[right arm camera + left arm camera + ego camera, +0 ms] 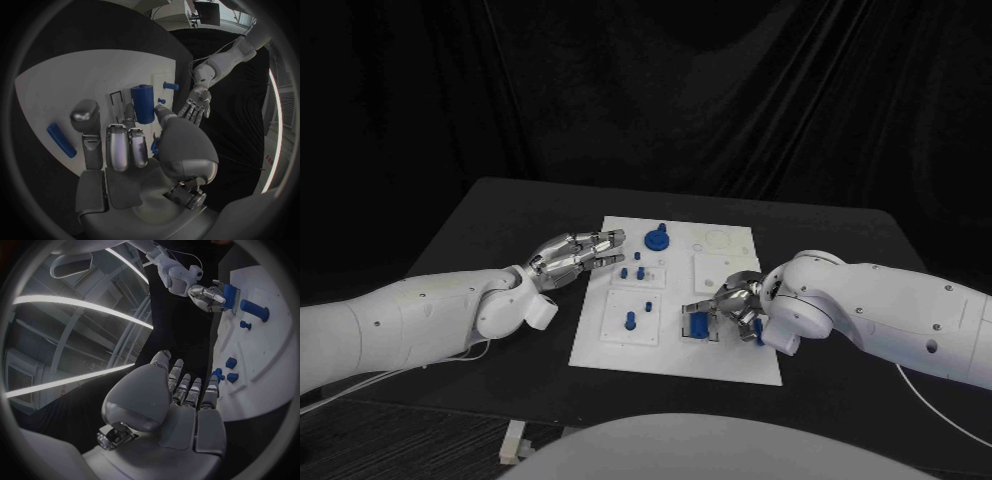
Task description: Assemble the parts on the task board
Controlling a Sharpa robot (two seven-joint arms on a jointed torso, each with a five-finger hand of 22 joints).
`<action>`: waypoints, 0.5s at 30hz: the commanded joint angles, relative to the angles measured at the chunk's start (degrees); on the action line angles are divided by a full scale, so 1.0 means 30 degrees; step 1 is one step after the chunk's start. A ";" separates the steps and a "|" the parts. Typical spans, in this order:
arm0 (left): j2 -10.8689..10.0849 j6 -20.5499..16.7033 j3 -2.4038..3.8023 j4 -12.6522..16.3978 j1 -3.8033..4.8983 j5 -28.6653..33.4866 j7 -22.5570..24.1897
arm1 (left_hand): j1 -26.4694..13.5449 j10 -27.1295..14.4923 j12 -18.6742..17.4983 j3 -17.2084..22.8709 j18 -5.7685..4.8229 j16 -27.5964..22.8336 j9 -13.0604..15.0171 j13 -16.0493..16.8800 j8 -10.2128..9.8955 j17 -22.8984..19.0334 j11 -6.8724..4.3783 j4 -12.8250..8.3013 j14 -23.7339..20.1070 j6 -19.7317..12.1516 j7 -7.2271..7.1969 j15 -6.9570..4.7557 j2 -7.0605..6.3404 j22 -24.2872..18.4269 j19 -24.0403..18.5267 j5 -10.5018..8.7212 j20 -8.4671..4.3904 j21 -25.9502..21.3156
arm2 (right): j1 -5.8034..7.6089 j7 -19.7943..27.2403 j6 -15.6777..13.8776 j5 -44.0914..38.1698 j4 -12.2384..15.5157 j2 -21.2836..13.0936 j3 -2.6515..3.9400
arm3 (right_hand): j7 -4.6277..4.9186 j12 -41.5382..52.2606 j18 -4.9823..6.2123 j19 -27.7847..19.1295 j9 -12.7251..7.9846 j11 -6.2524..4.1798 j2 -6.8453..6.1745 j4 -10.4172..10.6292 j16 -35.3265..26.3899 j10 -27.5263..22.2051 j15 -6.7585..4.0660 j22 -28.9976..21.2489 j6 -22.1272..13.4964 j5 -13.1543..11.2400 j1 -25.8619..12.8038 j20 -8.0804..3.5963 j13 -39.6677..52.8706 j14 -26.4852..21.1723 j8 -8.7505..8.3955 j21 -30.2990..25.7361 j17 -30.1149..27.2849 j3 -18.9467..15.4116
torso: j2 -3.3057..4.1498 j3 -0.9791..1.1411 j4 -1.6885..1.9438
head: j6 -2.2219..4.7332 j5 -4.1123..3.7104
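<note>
Right hand (733,312) is seen at four o'clock on the task board (733,362), fingers pinching a blue part (142,102). Left hand (574,255), spread, hovers at nine o'clock. Part should be kept upright and seated squarely.

Arms: two white arms with smooth, rounded, glossy shells; the left arm (401,320) and the right arm (906,315) each thicken into a bulbous forearm.
Wrists: a rounded white cuff joins each forearm to its hand.
Hands: the left hand (574,252) and the right hand (733,305) are silver metal, many-fingered, with segmented fingers.
Fingers: the fingers (119,150) have grey, smooth, rounded pads.
Palm backs: broad pale grey plates, with exposed metal mechanism at the thumb base.
Cables: a thin white cable (935,405) hangs below the right arm; another runs beneath the left arm.
</note>
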 commanded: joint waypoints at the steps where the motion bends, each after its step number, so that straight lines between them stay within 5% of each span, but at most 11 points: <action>1: 0.0035 0.0290 0.0018 0.0023 -0.0033 0.0128 0.0145 | -0.0190 -0.0112 -0.0013 -0.0002 0.0171 0.0054 -0.0005 -0.0014 0.0006 0.0014 0.0081 0.0108 0.0002 -0.0126 0.0029 0.0134 -0.0014 -0.0022 0.0070 -0.0128 0.0076 0.0088 | -0.0059 -0.0310 -0.0008 0.0041 0.0008 0.0001 0.0001 | 0.0024 0.0068 0.0223 -0.0100 -0.0031 0.0154 -0.0035 -0.0030 -0.0057 0.2003 0.0099 0.1821 -0.0179 -0.0178 -0.0044 -0.0020 0.5031 0.1292 0.0126 -0.0057 0.1597 -0.0149 | 0.0003 0.0000 -0.0001 | -0.0004 0.0032; 11: 0.0083 0.0333 0.0018 -0.0019 -0.0065 0.0128 0.0116 | -0.0222 -0.0095 0.0023 0.0023 0.0171 0.0062 0.0001 -0.0009 0.0021 0.0016 0.0081 0.0150 0.0008 -0.0096 0.0022 0.0141 0.0004 -0.0035 0.0065 -0.0121 0.0074 0.0085 | -0.0059 -0.0324 0.0092 0.0040 0.0000 -0.0014 0.0001 | 0.0048 0.0068 0.0229 -0.0095 -0.0081 0.0168 -0.0052 -0.0103 -0.0049 0.2003 0.0111 0.1812 -0.0389 -0.0618 0.0150 -0.0011 0.5031 0.1295 0.0276 -0.0118 0.1600 -0.0328 | -0.0002 0.0000 0.0001 | -0.0004 0.0041; 15: 0.0111 0.0361 0.0018 -0.0034 -0.0084 0.0128 0.0095 | -0.0222 -0.0095 0.0023 0.0023 0.0171 0.0062 0.0001 -0.0009 0.0021 0.0016 0.0081 0.0150 0.0008 -0.0096 0.0022 0.0141 0.0004 -0.0035 0.0065 -0.0121 0.0074 0.0085 | -0.0059 -0.0318 0.0104 0.0040 0.0000 -0.0023 0.0001 | 0.0072 0.0068 0.0228 -0.0070 -0.0155 0.0191 -0.0085 0.0120 -0.0033 0.2003 0.0129 0.1818 -0.0650 -0.1678 -0.0014 0.0005 0.5031 0.1301 0.0537 -0.0148 0.1609 -0.0804 | -0.0003 0.0003 0.0002 | -0.0004 0.0047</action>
